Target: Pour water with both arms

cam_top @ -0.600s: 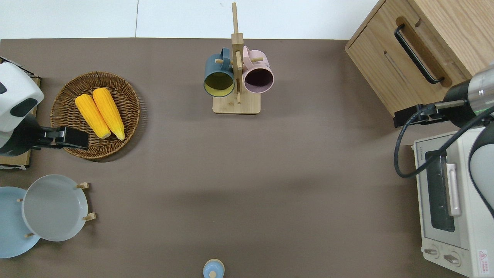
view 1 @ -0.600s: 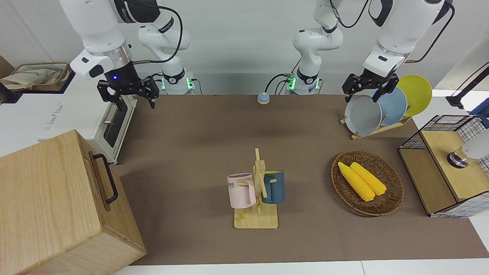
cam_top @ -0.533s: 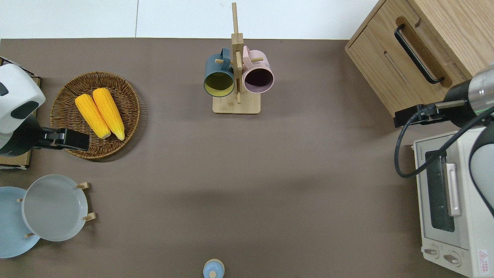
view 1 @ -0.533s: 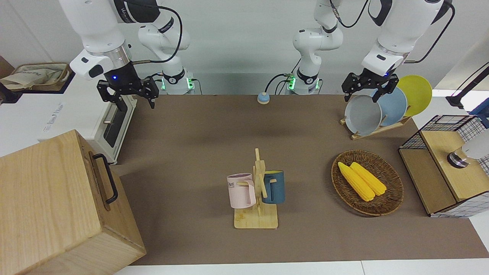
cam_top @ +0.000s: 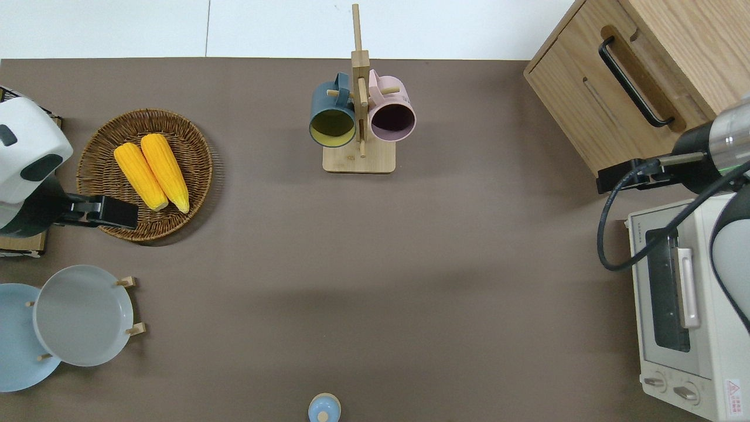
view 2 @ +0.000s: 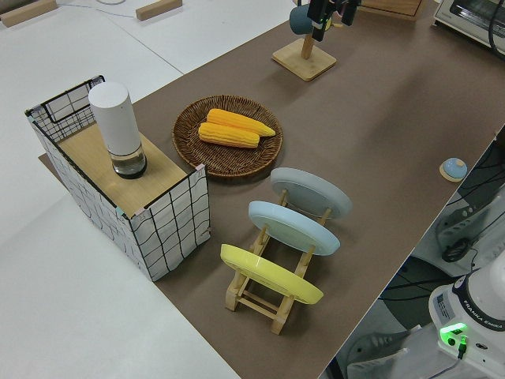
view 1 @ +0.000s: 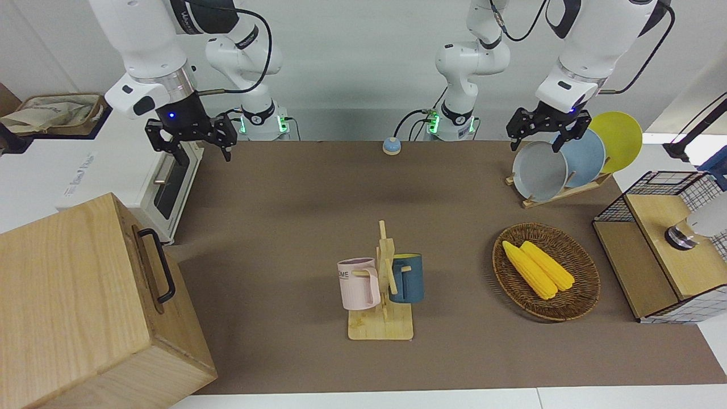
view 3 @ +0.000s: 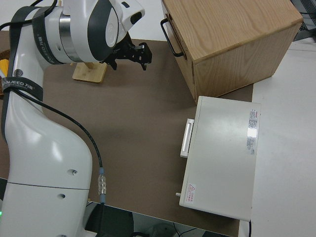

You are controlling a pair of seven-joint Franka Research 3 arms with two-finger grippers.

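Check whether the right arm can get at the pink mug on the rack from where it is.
Probably yes. The right hand is open and holds nothing, and only bare table lies between it and the pink mug, which hangs on the rack's side toward that arm.

Two glossy white jointed arms are showing black joint rings, with black cables looping along them. Each is ending in a black pincer, the right pincer glowing with a small blue light; green lights are shining at both bases.
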